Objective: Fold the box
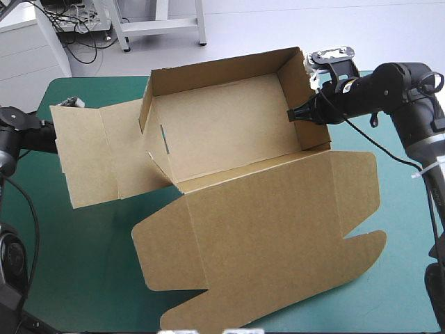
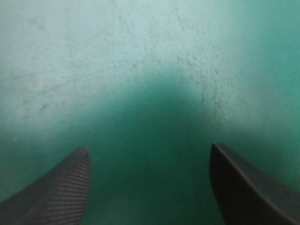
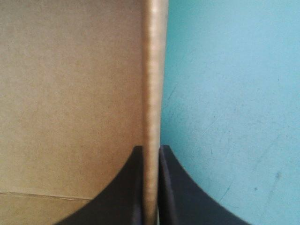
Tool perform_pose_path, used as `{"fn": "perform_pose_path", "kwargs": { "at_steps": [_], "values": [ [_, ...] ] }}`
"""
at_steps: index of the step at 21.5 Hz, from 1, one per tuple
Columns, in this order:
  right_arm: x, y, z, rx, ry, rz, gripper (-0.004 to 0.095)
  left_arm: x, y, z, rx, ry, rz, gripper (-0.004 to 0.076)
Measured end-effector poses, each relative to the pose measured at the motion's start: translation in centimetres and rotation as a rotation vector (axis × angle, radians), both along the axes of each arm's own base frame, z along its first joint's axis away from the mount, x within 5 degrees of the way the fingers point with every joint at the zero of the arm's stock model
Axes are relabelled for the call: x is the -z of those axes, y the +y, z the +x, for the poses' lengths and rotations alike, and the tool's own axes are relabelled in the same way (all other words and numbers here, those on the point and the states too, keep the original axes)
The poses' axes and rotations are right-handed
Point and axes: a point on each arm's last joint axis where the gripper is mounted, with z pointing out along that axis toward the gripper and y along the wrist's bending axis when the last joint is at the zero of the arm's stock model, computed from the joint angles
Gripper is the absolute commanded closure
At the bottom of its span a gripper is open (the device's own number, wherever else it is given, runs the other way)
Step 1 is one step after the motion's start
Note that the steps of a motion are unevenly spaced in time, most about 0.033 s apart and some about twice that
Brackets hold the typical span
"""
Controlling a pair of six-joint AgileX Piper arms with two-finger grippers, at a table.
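Brown box (image 1: 229, 132) opens upward, long axis left-right.

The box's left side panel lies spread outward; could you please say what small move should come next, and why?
Probably bring the left gripper, open over the teal-green cover, to the left side panel and raise it: the right gripper clamps the upright right wall, while this panel is not raised.
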Motion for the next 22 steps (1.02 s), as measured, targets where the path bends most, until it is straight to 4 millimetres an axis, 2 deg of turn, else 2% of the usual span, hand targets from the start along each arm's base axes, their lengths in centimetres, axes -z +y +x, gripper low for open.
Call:
{"fn": "perform_pose_path", "kwargs": {
  "at_steps": [3,6,11,13,18,22],
  "values": [
    [0.6,0.2,0.9,0.01,-0.01,0.006,0.0912,-0.2,-2.0,0.1,0.046,0.003,-0.034,0.0219],
    [1.0,0.3,1.7,0.037,-0.013,0.018,0.0912,-0.6,-2.7,0.2,0.044,-0.01,-0.099,0.0219],
    [2.0,0.0,3.1,0.097,-0.014,-0.011,0.0912,-3.8,-4.3,-0.4,0.047,-0.123,-0.302,0.0219],
    [2.2,-0.1,3.3,0.105,-0.013,-0.023,0.0912,-4.4,-5.4,-0.5,0.076,-0.148,-0.342,0.0219],
    [3.0,-0.1,4.0,0.116,0.002,-0.048,0.0912,-4.5,-8.4,-0.9,0.161,-0.138,-0.361,0.0219],
    [3.5,-0.1,4.3,0.119,0.017,-0.054,0.0912,-4.7,-8.9,-1.0,0.173,-0.138,-0.383,0.0219]
  ]
}}
